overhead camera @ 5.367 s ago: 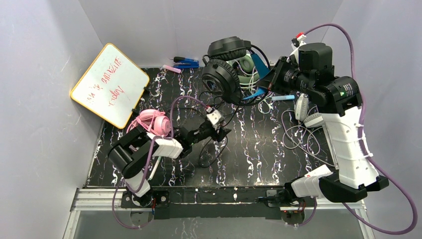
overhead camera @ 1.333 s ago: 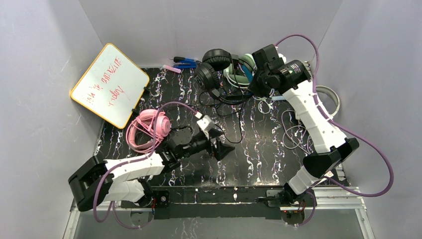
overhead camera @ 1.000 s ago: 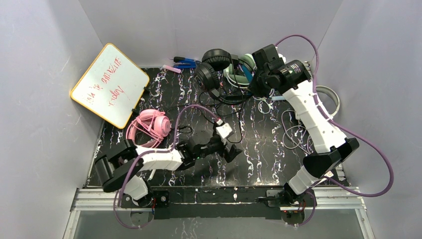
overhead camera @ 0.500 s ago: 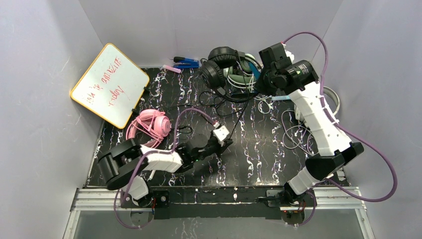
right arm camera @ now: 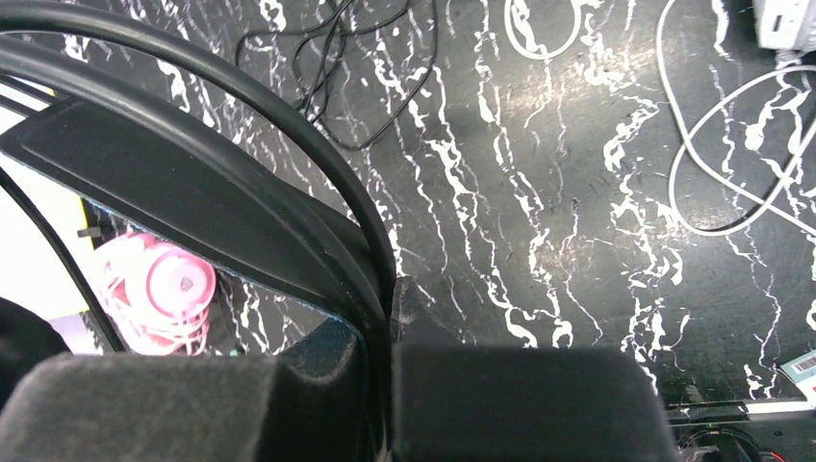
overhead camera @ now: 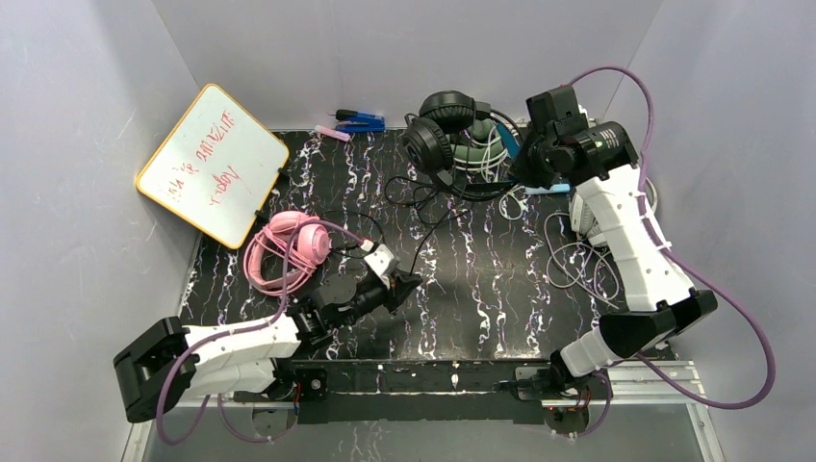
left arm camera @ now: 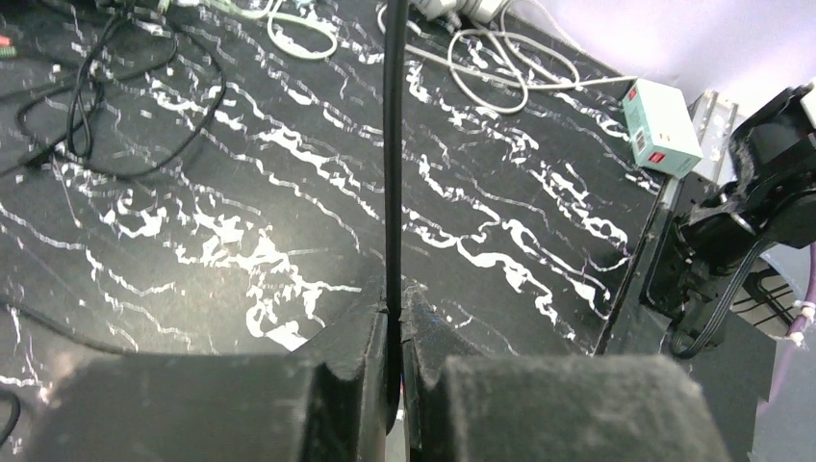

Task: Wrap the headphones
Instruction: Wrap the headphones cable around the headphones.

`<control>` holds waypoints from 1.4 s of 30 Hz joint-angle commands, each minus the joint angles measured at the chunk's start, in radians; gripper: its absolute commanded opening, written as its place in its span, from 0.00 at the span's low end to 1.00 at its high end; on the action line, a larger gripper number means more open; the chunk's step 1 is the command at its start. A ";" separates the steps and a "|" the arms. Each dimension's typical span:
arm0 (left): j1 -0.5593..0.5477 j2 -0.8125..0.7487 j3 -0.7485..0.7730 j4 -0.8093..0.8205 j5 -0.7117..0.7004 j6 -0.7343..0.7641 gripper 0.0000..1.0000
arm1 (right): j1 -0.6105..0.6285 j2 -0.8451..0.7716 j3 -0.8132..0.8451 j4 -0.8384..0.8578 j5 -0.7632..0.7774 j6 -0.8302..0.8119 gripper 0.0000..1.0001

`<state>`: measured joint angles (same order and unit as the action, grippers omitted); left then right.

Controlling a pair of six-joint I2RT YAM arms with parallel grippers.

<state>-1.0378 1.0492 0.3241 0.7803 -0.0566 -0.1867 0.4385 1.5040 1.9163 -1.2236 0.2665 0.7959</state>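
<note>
The black-and-blue headphones (overhead camera: pixel 438 130) hang at the back of the table. My right gripper (overhead camera: pixel 521 160) is shut on their black headband (right arm camera: pixel 241 135), as the right wrist view (right arm camera: pixel 390 294) shows. Their thin black cord (overhead camera: pixel 430 226) runs down to my left gripper (overhead camera: pixel 400 286), which is shut on it. In the left wrist view the cord (left arm camera: pixel 392 144) rises taut from between the fingers (left arm camera: pixel 397 313). The pink headphones (overhead camera: pixel 289 246) lie at the left with the cord wound round them. The white-grey headphones (overhead camera: pixel 583 206) lie at the right, partly hidden by my right arm.
A whiteboard (overhead camera: pixel 214 164) leans on the left wall. Blue pens (overhead camera: pixel 359 121) and a pink marker (overhead camera: pixel 333 134) lie at the back. A greenish headset (overhead camera: pixel 478 146) sits behind the black one. Loose white cords (overhead camera: pixel 570 252) and black cord loops (overhead camera: pixel 409 188) lie on the mat.
My right gripper has lowered the black-and-blue headphones at the back. My left gripper, still on the cord, has drawn back toward the near left.
</note>
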 commanded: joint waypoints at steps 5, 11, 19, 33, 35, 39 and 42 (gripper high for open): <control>0.208 -0.022 -0.054 -0.077 0.121 -0.185 0.00 | -0.018 -0.100 0.015 0.156 -0.298 -0.095 0.01; 0.371 0.099 0.045 -0.055 0.400 -0.288 0.00 | -0.018 -0.251 -0.222 0.424 -0.745 -0.252 0.01; 0.489 0.232 0.194 -0.003 0.583 -0.403 0.04 | -0.018 -0.312 -0.390 0.436 -1.102 -0.481 0.01; 0.720 0.494 0.681 -0.429 0.831 -0.462 0.14 | 0.015 -0.320 -0.573 0.477 -0.980 -0.625 0.01; 0.720 0.495 0.677 -0.440 0.796 -0.450 0.22 | 0.015 -0.320 -0.551 0.507 -0.975 -0.587 0.01; 0.701 0.480 0.625 -0.437 0.674 -0.387 0.25 | 0.015 -0.277 -0.412 0.506 -0.998 -0.487 0.01; 0.675 0.487 0.585 -0.410 0.604 -0.336 0.22 | 0.015 -0.220 -0.276 0.460 -0.987 -0.405 0.01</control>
<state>-0.3458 1.5433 0.9535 0.3981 0.7139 -0.6212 0.4458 1.2629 1.4445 -0.7532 -0.6060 0.2348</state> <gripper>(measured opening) 0.238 0.097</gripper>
